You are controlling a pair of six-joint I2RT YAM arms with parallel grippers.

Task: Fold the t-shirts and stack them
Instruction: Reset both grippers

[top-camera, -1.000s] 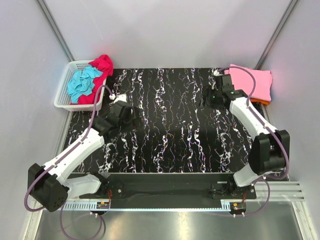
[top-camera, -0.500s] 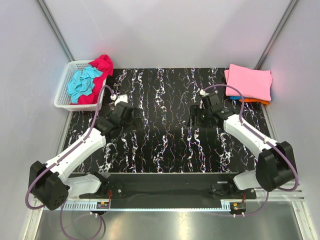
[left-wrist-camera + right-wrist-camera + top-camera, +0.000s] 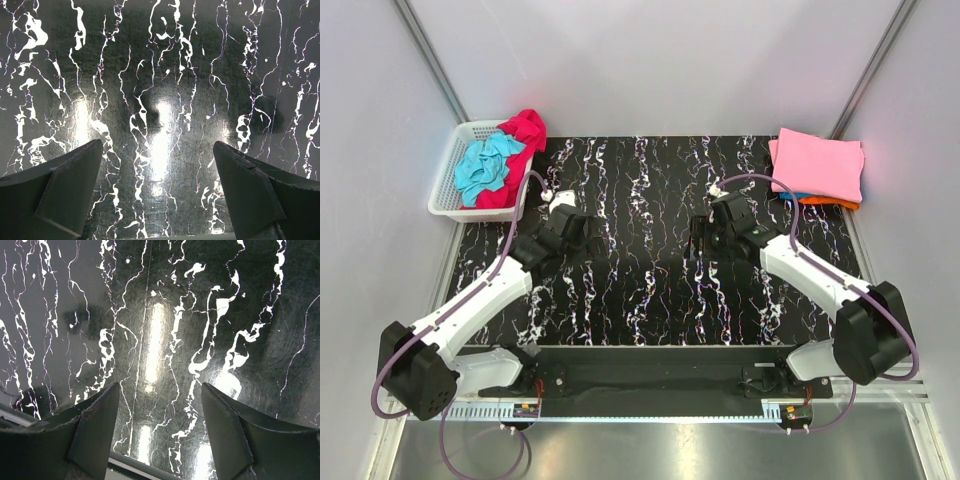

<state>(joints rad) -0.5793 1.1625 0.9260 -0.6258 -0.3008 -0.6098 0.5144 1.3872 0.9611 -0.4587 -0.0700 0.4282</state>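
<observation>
- Stacked: the pink t-shirt (image 3: 818,163) lies folded on top of the pile at the counter's (image 3: 650,290) far right corner, with the orange t-shirt (image 3: 838,204) showing beneath it.
- Outstanding: the teal t-shirt (image 3: 485,167) and red t-shirt (image 3: 523,130) sit crumpled in the white basket (image 3: 442,188) at far left.
- Left hand (image 3: 156,147): spread wide and empty, over bare counter near the basket.
- Right hand (image 3: 160,387): spread wide and empty, mid-counter.
- Assessment: between garments. The next move likely calls for the left hand to pinch the teal t-shirt and draw it to mid-counter for spreading.

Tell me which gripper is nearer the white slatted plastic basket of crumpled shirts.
Left. The left gripper is over the black marbled table, just right of the basket; the right gripper is farther right, past the table's middle.
</observation>
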